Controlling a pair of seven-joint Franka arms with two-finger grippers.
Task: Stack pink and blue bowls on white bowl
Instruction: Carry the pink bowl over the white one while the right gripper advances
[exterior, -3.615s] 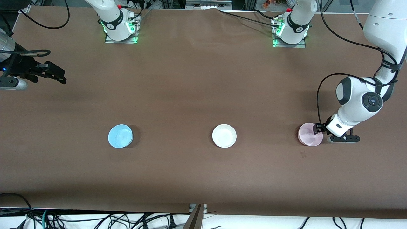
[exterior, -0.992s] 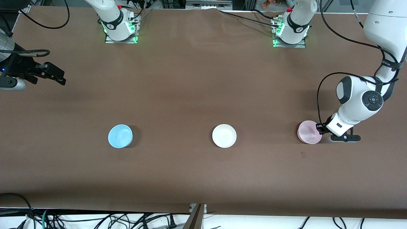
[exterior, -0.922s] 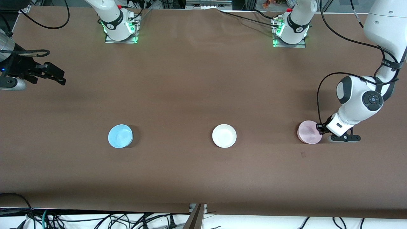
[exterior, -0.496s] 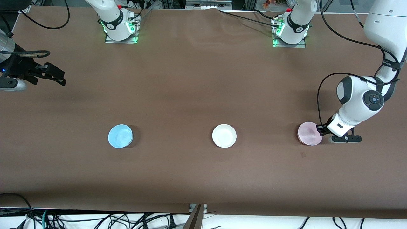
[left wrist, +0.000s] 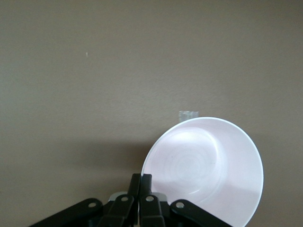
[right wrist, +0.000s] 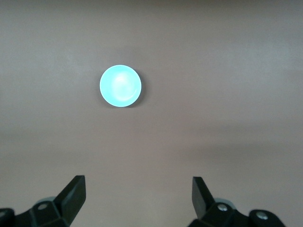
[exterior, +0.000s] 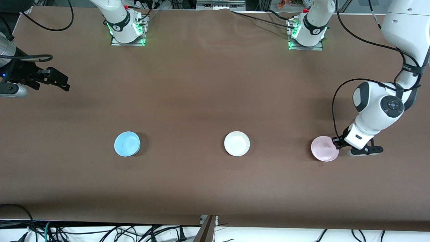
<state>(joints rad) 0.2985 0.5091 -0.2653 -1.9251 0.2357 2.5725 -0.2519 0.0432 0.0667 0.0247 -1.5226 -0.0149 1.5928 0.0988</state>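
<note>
White rounded arm shells with dark joint bands; black hands; black cables; green-lit bases.
</note>
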